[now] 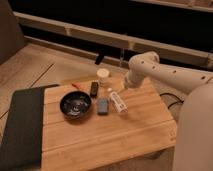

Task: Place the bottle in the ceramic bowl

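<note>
at the far left a dark mat (20, 125) lies flat, its right edge against the wooden counter (115, 142). on the counter's left half sits the bowl (76, 105), black and glossy inside, upright, with nothing in it. behind the bowl, toward the counter's far edge, lies a thin red thing (76, 86); i cannot tell what it is. just right of that lies a small dark block (94, 89), and behind it, at the far edge, stands a cream tub (102, 75).

just right of the bowl, near it but apart, lies a blue-grey block (102, 106). right of that block lies the bottle (118, 102), on its side on the counter, slanting from far-left to near-right, with one end toward the dark block. it is outside the bowl, with the blue-grey block between the two.

my pincer (123, 88) is just beyond the bottle's far end, well above the counter and right of the dark block. i cannot tell how wide it stands, but it does not touch the bottle; it looks to have hold of nothing. my white arm (165, 75) rises from it to a bend over the counter's far right corner, then runs off to the right, where my pale body (197, 130) fills the edge.
</note>
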`<action>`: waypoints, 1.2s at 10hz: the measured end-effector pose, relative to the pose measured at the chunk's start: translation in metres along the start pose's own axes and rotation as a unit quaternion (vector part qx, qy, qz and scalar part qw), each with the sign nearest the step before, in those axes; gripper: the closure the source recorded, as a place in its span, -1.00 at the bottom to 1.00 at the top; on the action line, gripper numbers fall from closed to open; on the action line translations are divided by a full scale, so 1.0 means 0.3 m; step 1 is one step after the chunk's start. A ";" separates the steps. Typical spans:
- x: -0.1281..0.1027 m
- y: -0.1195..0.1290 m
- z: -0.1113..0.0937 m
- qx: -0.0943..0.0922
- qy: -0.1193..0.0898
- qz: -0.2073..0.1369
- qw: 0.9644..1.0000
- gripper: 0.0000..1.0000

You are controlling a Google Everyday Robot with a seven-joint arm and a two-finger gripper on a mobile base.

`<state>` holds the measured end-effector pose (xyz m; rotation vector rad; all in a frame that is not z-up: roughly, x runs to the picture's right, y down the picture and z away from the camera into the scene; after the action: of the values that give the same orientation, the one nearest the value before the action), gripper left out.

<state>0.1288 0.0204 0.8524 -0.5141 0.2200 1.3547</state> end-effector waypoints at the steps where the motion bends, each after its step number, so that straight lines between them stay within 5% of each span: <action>1: -0.010 -0.001 0.034 0.003 0.003 -0.006 1.000 -0.30; 6: -0.061 0.089 0.196 -0.024 0.031 -0.063 0.997 -0.30; 12: 0.025 0.032 0.356 -0.033 0.097 -0.044 0.994 -0.18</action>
<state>0.1061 0.0788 0.9399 -0.7049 0.3091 1.2294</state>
